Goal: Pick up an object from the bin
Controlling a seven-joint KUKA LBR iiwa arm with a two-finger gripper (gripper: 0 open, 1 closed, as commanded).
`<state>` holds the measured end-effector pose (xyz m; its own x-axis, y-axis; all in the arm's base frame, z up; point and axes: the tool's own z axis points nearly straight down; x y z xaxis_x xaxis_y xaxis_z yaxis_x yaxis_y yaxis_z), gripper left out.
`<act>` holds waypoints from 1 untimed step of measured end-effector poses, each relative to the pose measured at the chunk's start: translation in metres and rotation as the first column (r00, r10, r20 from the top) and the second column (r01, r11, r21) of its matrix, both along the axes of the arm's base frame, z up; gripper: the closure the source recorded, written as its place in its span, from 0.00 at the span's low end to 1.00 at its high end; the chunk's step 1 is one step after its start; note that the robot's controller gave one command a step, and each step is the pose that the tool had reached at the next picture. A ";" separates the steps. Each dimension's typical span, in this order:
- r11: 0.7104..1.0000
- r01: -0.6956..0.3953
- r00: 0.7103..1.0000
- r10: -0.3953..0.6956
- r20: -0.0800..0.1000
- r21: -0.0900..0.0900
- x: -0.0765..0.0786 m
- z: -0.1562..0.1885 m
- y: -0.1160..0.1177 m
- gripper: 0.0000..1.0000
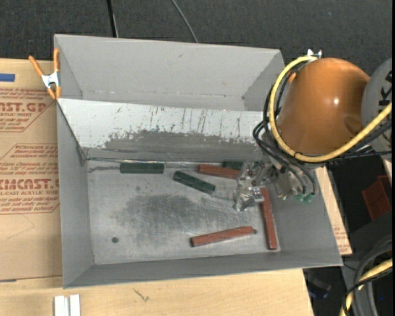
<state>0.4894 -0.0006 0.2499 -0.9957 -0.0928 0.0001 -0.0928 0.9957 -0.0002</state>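
Grey sheet-metal bin (pixel 72 176) on a light wooden worktop (pixel 184 296), its floor scuffed dark toward the middle.

Camera view: the arm enters from the right, with its wrist under an orange domed cover (pixel 319 104) ringed by yellow and black cables. The jaws sit low over the floor at the right side of the bin, near the back wall. Their state (released or clenched) cannot be told.

Nearest thing: a red-brown stick (pixel 270 221) running toward the front wall, its far end just beside the jaws on the view's right. A second red-brown stick (pixel 217 170) lies just left of the jaws. Two dark green sticks lie farther left, one (pixel 193 181) slanted and one (pixel 142 168) along the back wall. A third red-brown stick (pixel 222 236) lies near the front wall.
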 end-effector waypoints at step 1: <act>1.000 0.000 1.000 0.000 -0.001 0.000 0.000 0.001 0.000 0.00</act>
<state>0.4894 -0.0003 0.2513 -0.9957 -0.0926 0.0009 -0.0926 0.9957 0.0002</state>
